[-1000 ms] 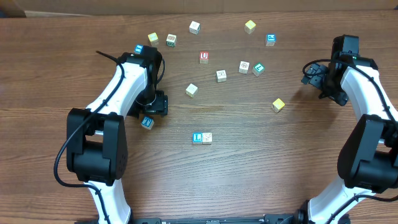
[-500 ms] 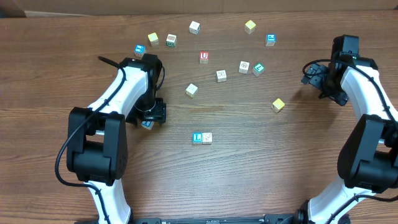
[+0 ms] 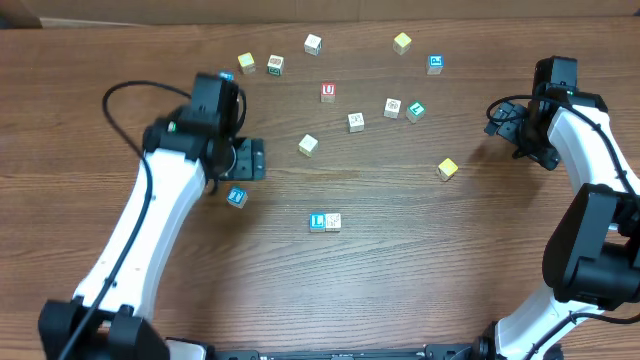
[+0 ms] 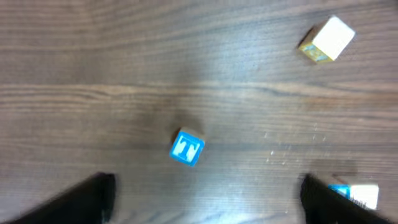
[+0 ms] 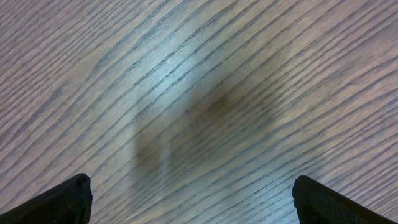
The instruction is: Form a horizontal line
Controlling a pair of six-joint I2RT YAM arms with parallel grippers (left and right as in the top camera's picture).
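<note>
Wooden cubes, a blue "L" touching a tan one, form the horizontal line on the tabletop, well apart from the left tool, whose jaws stand wide and empty (a blue "T" cube lies nearer). In the left wrist view a finger half hides the line. The right tool gapes too.

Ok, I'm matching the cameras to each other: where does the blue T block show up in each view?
Overhead: blue T block left of centre, slightly below the middle.
Left wrist: near the middle, slightly low.
Right wrist: not in it.
Shared landmark: the pair of touching blocks, to its right overhead, bottom right in the left wrist view.
</note>
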